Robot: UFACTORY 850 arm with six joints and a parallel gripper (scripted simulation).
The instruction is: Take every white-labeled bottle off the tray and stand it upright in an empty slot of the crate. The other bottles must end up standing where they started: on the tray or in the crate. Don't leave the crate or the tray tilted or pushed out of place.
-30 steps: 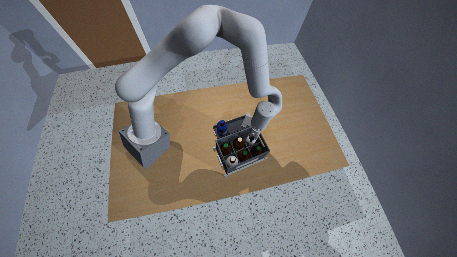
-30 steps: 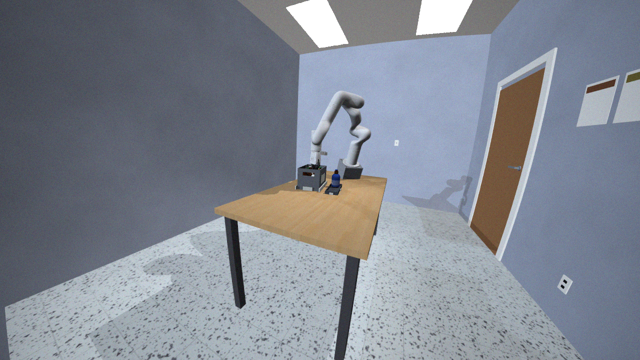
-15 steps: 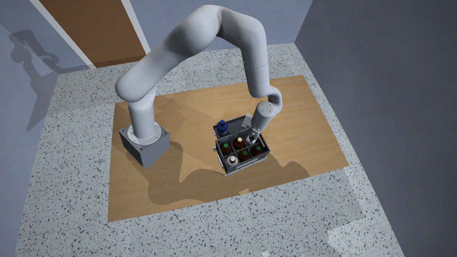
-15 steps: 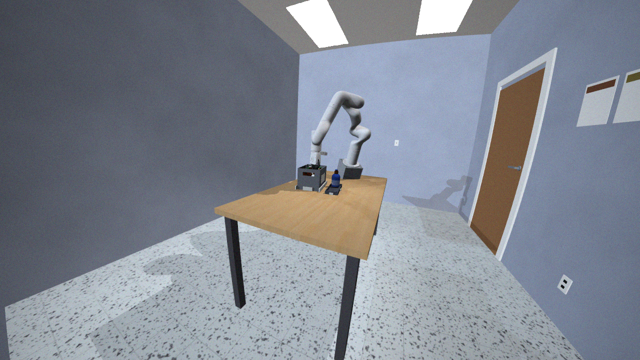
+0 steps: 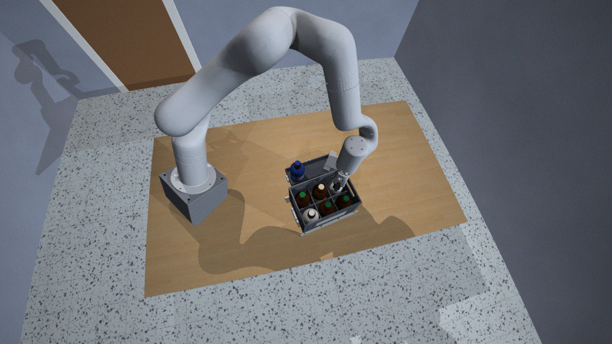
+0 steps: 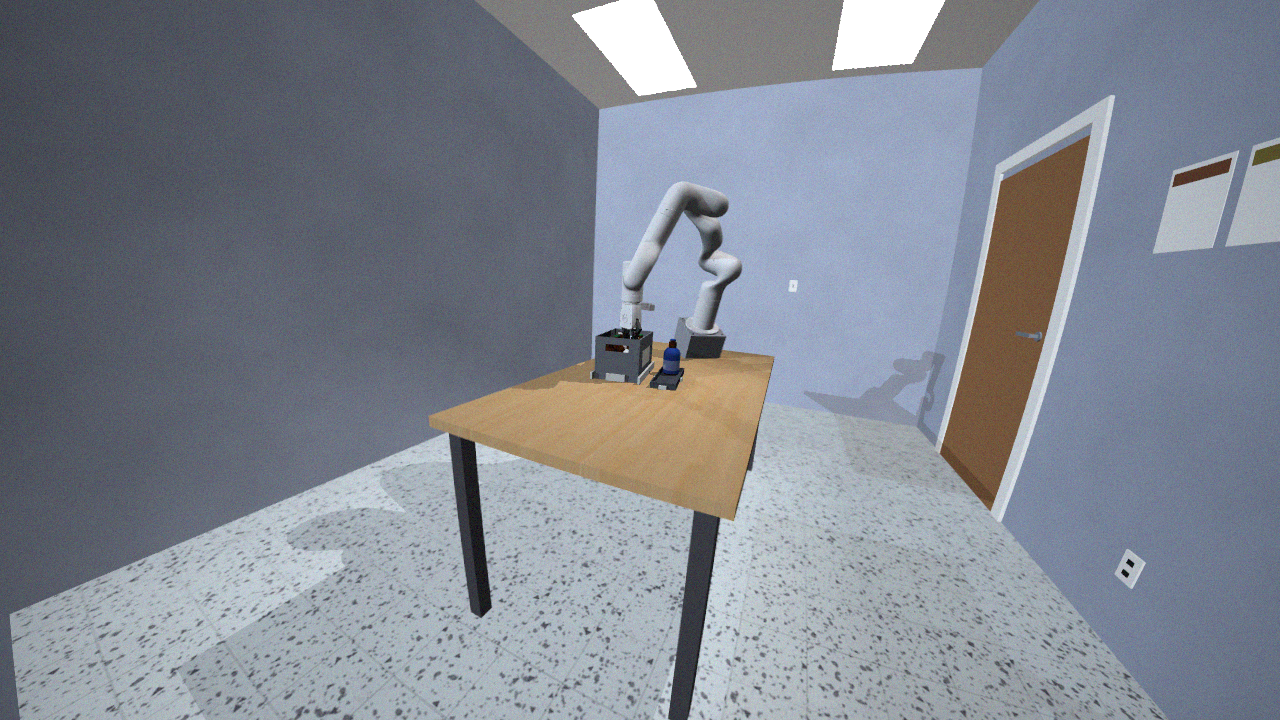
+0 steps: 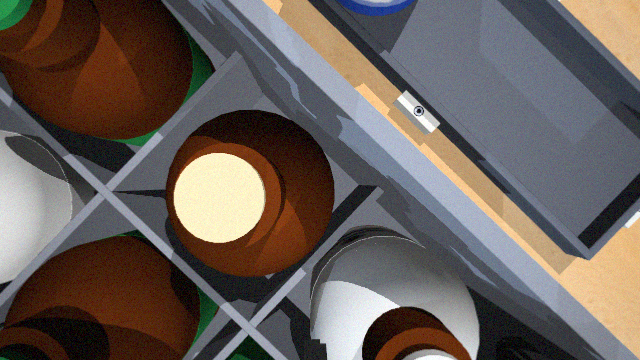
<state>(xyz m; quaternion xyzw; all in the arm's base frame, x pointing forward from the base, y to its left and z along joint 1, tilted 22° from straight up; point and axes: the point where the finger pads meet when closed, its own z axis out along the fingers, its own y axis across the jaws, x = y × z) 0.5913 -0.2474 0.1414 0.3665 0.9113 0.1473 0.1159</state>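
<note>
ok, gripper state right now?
Gripper: open, holding nothing, over the white-labeled bottle standing in its crate slot.

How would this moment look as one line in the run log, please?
phase: release | gripper: open, holds nothing | white-labeled bottle: upright in crate corner slot | tray: blue bottle only
</note>
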